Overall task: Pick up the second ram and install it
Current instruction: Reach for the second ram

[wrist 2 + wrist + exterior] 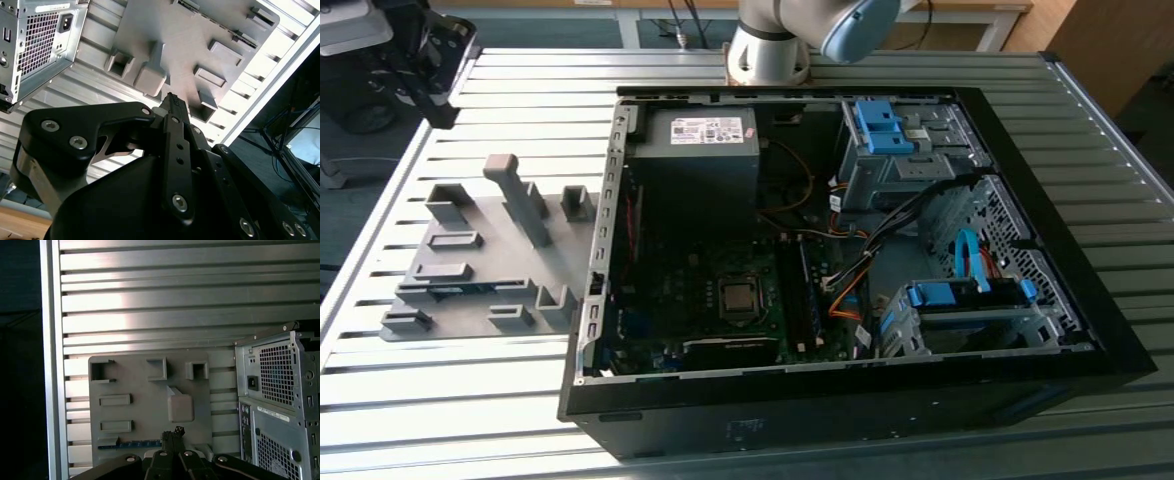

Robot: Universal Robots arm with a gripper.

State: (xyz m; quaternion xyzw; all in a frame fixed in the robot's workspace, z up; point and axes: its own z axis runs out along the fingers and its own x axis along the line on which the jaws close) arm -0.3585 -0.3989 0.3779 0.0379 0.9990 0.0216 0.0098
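The second ram lies as a thin dark strip with blue marks in a slot of the grey fixture plate. In the exterior view the ram sits along the near part of that plate, at the exterior view's left of the open computer case. My gripper hangs high above the plate, its fingers pressed together with nothing between them. In the second wrist view the gripper points at the plate's upright block. The memory slots run beside the processor.
Several grey upright blocks rise from the fixture plate. The case stands on a slatted metal table, with blue drive brackets and loose cables inside. The arm's base stands behind the case. Dark equipment sits off the table's far corner.
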